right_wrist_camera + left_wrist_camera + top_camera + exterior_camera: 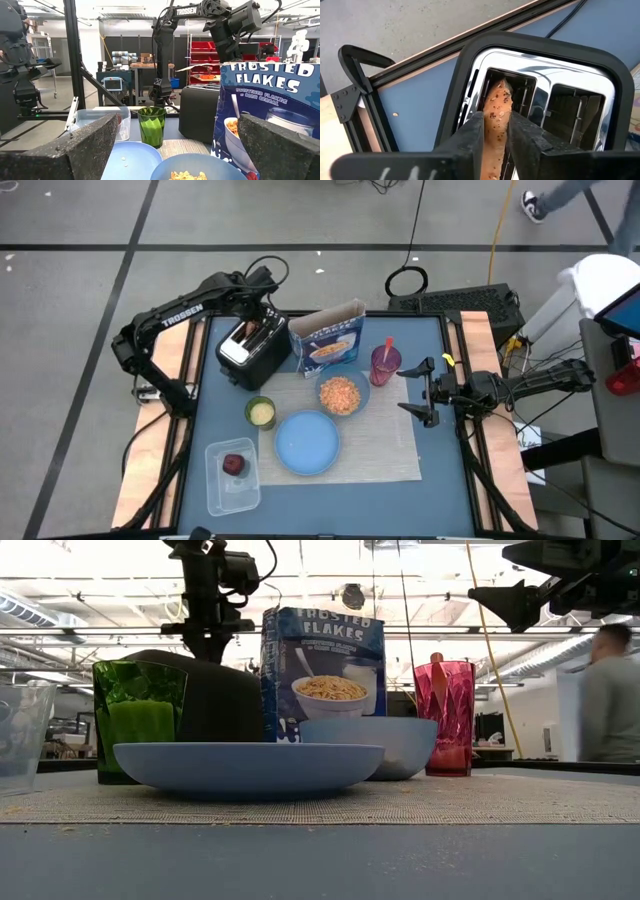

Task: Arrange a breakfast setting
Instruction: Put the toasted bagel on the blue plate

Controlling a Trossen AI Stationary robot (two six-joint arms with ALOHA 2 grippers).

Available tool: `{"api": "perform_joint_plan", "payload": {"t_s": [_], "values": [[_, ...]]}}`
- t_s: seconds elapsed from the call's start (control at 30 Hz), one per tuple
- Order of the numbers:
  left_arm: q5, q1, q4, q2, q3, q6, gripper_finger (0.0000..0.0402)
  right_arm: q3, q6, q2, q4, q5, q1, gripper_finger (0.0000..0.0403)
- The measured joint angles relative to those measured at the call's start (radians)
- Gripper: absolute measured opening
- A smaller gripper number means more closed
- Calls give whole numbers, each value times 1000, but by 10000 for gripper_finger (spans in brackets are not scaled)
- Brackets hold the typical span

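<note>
A slice of speckled bread (498, 102) stands on edge in one slot of the black and chrome toaster (252, 348) at the far left. My left gripper (496, 122) is above the toaster, shut on that slice. My right gripper (420, 392) hangs open at the table's right, touching nothing. On the beige placemat (390, 452) sit the light-blue plate (306, 442) and the blue bowl (342, 394) with cereal in it. The cereal box (328, 340) and the purple cup (385, 366), with the orange spoon handle (389, 346) standing in it, are behind them. My left gripper pinches the slice's upper part (496, 112) between its two fingers, one on each flat face. The fingers come from above, slanting down. The slice stands upright with its lower part down inside the toaster slot.
A green cup (261, 412) stands left of the plate. A clear plastic container (232, 476) with the small dark-red fruit (233, 464) lies at the near left. The toaster's second slot (570, 112) has nothing in it. A person stands in the room beyond the table (608, 690).
</note>
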Motion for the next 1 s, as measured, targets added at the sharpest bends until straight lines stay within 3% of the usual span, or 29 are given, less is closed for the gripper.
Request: {"api": "perform_joint_plan", "payload": {"t_s": [0.43,1.0], "values": [[1,0,0,-8,1,54,67,0,0,0,0,0,0,396],[0,-8,-102,-11,130,81,44,0,0,0,0,0,0,396]]}}
